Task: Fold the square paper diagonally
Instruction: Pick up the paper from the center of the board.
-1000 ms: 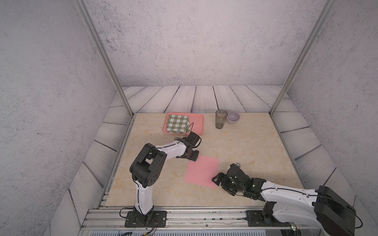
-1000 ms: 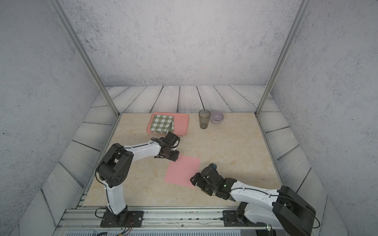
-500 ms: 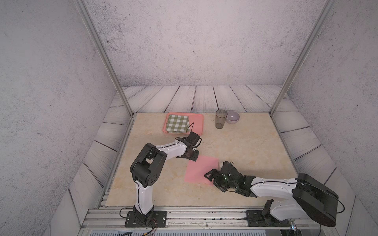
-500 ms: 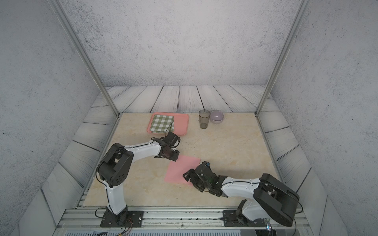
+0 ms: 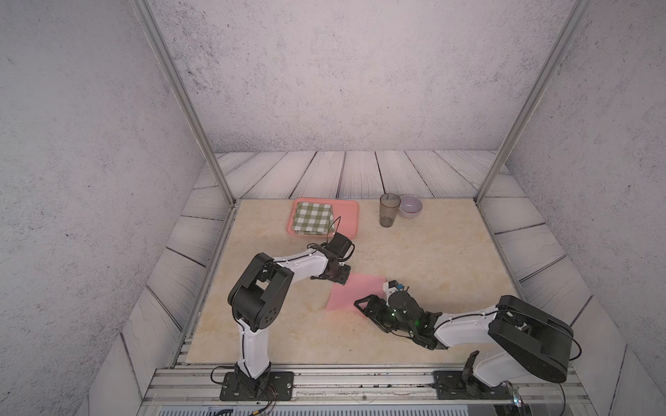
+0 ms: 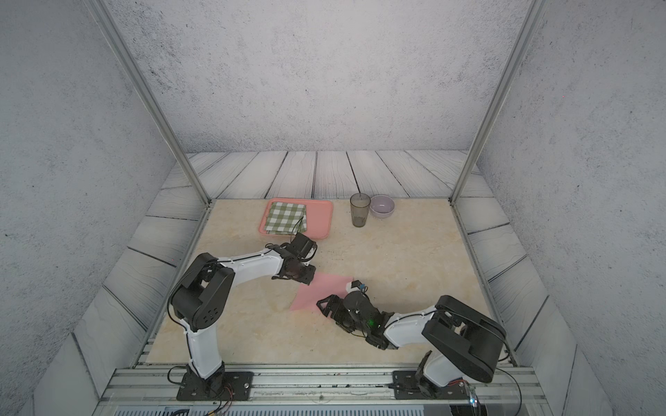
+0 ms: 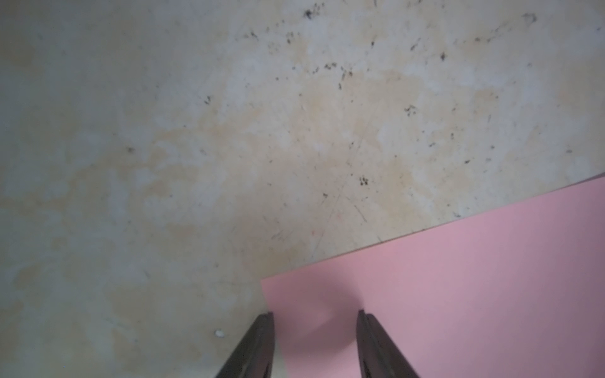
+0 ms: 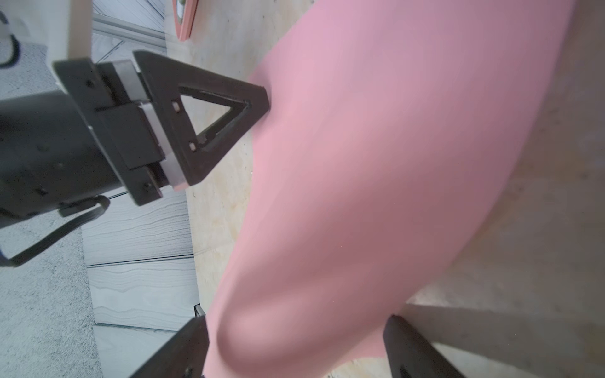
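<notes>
My left hand (image 7: pixel 314 315), jaws apart, pins 1 paper (image 5: pixel 355 293) corner flat; my right hand (image 8: pixel 298 319), spread wide, straddles its curled opposite corner for folding.

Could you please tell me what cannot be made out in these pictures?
- Thin pink square paper: near corner hidden by the right gripper in both top views.
- Left gripper: whether it presses the paper, hidden by its own body in a top view.
- Smoky translucent cup: contents too small in a top view.
</notes>
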You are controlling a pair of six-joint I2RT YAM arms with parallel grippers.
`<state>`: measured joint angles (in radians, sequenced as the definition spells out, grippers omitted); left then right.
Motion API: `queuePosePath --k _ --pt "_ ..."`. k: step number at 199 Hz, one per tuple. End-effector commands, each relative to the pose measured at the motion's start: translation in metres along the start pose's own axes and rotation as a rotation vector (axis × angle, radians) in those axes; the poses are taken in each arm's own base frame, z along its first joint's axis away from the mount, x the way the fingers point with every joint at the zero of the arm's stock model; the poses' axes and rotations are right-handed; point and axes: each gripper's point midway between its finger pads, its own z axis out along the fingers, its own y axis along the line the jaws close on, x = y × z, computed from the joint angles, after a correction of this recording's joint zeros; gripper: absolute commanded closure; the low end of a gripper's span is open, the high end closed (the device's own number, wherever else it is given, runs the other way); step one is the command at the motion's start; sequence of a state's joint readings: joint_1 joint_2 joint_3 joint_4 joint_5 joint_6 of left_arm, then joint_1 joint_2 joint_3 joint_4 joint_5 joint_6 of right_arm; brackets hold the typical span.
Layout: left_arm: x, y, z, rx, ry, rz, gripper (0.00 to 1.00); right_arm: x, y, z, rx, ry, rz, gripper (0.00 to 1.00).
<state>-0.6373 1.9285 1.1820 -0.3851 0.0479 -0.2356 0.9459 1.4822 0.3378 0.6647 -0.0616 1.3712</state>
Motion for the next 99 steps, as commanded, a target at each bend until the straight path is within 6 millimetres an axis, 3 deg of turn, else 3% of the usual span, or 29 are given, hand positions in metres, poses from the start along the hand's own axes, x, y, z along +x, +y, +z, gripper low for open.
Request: queuePosePath --k 1,16,41,63,99 --pt "0.102 0.004 0.039 -0.004 0.336 -0.022 0.53 -0.001 -0.048 -0.006 0.148 -0.034 -0.087 0.10" --pt "0.104 0.005 0.039 -0.005 0.338 -0.025 0.53 -0.007 -0.046 -0.011 0.160 -0.064 -0.130 0.08" --pt "0.105 0.005 0.040 -0.005 0.340 -0.025 0.53 -0.017 -0.070 -0.033 0.288 -0.127 -0.138 0.05" --pt "0.103 0.005 0.039 -0.006 0.335 -0.024 0.54 -0.020 -0.080 -0.044 0.294 -0.150 -0.136 0.02" --pt "0.102 0.004 0.038 -0.005 0.331 -0.023 0.53 -0.018 -0.055 -0.030 0.222 -0.066 -0.217 0.01"
